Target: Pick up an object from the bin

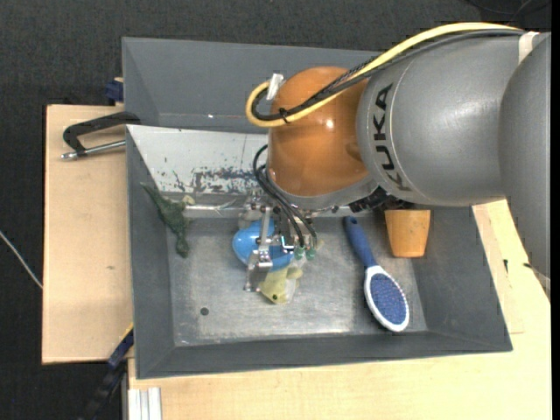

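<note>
My gripper hangs under the orange wrist cover, low in the middle of the bin. It is right over a round blue thing that pokes out on its left side. A pale yellow lump lies on the floor just below and in front of the gripper, touching or nearly touching it. The cover and the gripper's cables hide whatever sits between the blue thing and the lump.
A blue-handled brush with a white oval head lies to the right. An orange cup sits on its side at the right wall. A dark green toy figure lies at the left wall.
</note>
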Controlling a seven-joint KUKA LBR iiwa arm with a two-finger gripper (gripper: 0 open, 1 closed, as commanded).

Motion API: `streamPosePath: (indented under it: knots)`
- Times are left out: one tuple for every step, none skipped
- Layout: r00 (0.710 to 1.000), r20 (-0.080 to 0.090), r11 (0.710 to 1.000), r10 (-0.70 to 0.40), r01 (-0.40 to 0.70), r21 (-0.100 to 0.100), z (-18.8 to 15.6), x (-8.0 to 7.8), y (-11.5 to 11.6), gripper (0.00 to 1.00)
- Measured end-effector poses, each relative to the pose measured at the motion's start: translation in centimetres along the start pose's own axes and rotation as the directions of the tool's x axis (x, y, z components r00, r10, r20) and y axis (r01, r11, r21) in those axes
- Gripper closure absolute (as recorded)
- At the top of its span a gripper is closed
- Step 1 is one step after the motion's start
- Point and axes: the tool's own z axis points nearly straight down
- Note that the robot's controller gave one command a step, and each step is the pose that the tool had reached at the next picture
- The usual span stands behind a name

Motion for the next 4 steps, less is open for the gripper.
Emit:
streamPosePath:
  knots:
    - [0.990,0.013,0.990,-0.139,0.140,-0.001,10.84,-4.84,-4.39,0.00]
    - [0.990,0.013,0.990,-0.139,0.139,-0.001,10.60,-4.99,-4.25,0.00]
    - [0.990,0.013,0.990,-0.138,0.138,-0.001,10.43,-5.11,-4.13,0.00]
    - [0.990,0.013,0.990,-0.138,0.138,-0.001,10.30,-5.22,-4.03,0.00]
